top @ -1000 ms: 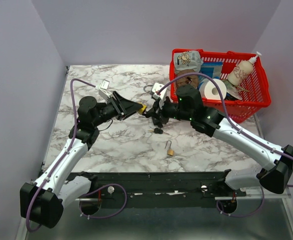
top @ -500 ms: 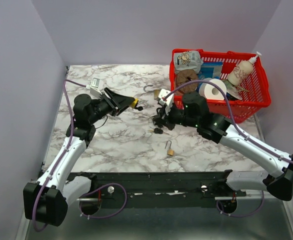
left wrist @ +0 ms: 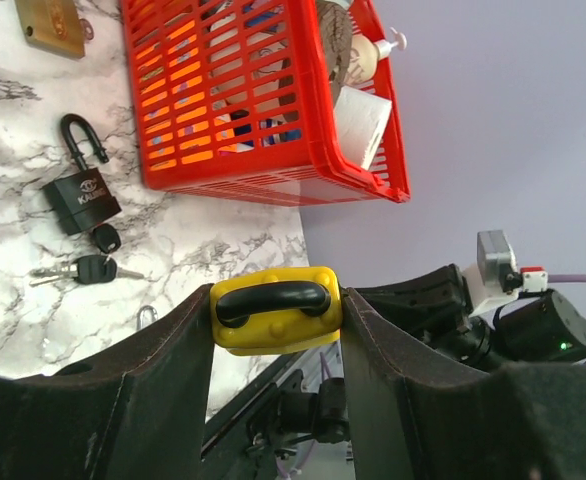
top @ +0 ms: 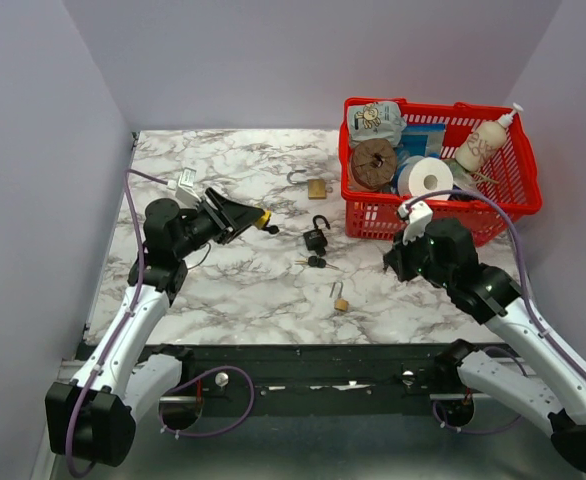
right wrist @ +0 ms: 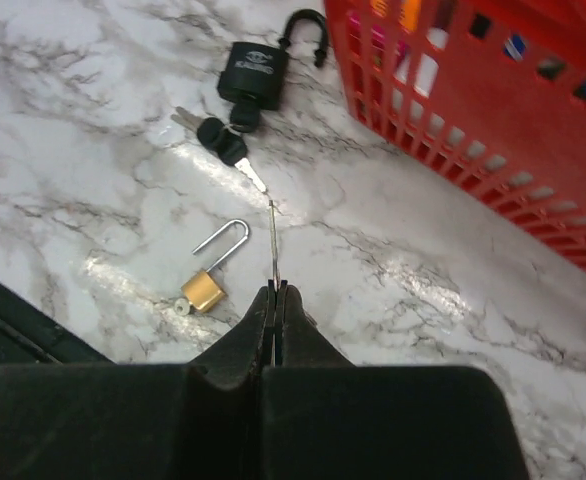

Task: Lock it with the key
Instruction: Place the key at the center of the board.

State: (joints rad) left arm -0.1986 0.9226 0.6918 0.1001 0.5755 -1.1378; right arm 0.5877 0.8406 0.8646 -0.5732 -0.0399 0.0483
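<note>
Left end effector (top: 243, 214) gripped the yellow lock (left wrist: 275, 322); the closed right end effector (right wrist: 275, 296) should open over the bare table to the right of the keys (right wrist: 220, 137) beside the black padlock (right wrist: 254, 73).

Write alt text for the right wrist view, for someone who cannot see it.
The right arm's jaws, shut, hang over a marbled table. Ahead lie a small brass padlock with its shackle open, and further off a black padlock with black-headed keys at its base; a red basket fills the upper right.
</note>
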